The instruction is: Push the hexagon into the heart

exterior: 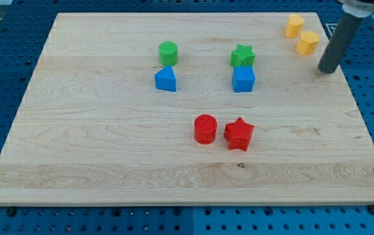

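Two yellow blocks sit at the view's top right, close together. The upper left one looks like the heart (pixel 295 25). The lower right one looks like the hexagon (pixel 308 42). They stand a small gap apart or just touching; I cannot tell which. My dark rod comes down from the top right corner, and my tip (pixel 328 70) rests on the board just right of and a little below the hexagon, not touching it.
A green cylinder (pixel 168 52) stands above a blue triangular block (pixel 166 79). A green star (pixel 242 56) touches a blue cube (pixel 243 79). A red cylinder (pixel 205 128) and a red star (pixel 239 134) sit near the middle bottom. The board's right edge (pixel 359 104) is near my tip.
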### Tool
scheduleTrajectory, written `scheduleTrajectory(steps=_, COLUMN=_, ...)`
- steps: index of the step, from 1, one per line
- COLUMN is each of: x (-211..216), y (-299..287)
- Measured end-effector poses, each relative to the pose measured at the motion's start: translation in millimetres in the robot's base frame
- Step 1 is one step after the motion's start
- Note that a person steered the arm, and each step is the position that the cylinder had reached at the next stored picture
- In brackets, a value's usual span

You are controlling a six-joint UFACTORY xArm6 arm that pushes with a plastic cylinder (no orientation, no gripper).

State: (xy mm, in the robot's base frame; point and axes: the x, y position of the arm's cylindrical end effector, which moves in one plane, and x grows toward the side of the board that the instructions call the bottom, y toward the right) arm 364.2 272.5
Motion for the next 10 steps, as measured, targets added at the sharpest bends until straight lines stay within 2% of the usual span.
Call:
scheduleTrajectory(steps=1, x=-25, y=-3)
scheduleTrajectory(steps=10, x=-46, y=-9)
